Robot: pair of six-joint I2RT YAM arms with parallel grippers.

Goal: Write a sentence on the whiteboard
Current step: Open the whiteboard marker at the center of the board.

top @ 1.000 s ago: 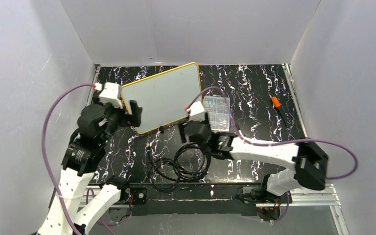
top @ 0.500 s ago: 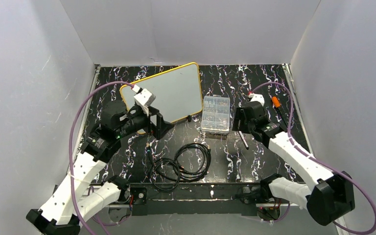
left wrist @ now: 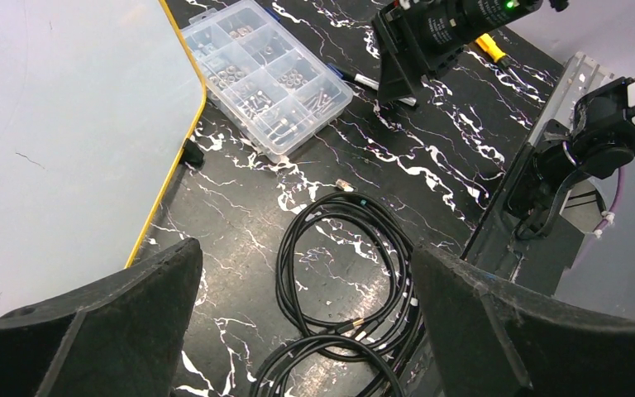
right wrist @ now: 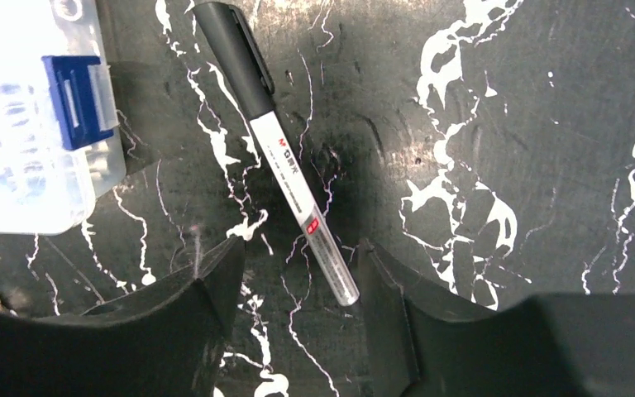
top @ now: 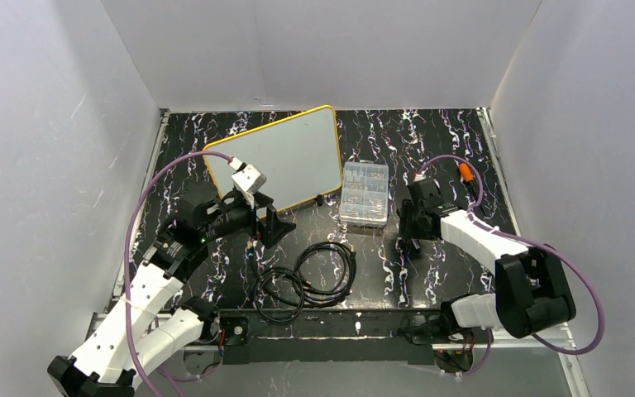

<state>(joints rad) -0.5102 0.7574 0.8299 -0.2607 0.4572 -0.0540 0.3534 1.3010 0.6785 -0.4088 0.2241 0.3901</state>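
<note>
Overhead, the whiteboard [top: 285, 157] lies in the upper-left part of the black marbled table [top: 446, 141], its yellow-orange rim turned at an angle. The clear parts box [top: 364, 193] sits just beside its right edge, and coiled black cables [top: 306, 277] lie below both. The left gripper [top: 274, 223] hovers by the board's lower edge. The right gripper [top: 408, 240] points down at the table right of the box, and a small orange-tipped object [top: 465, 173] lies well apart at the upper right. From the left wrist, the fingers [left wrist: 99, 322] stand wide apart with nothing between them, and the board fills the upper left of the frame. From the right wrist, the fingers [right wrist: 186, 322] are parted either side of the lower end of a black-capped marker [right wrist: 285, 174] lying on the table. The marker's tip is nearer the right-hand finger and not pinched, and the box's corner sits at upper left.
</note>
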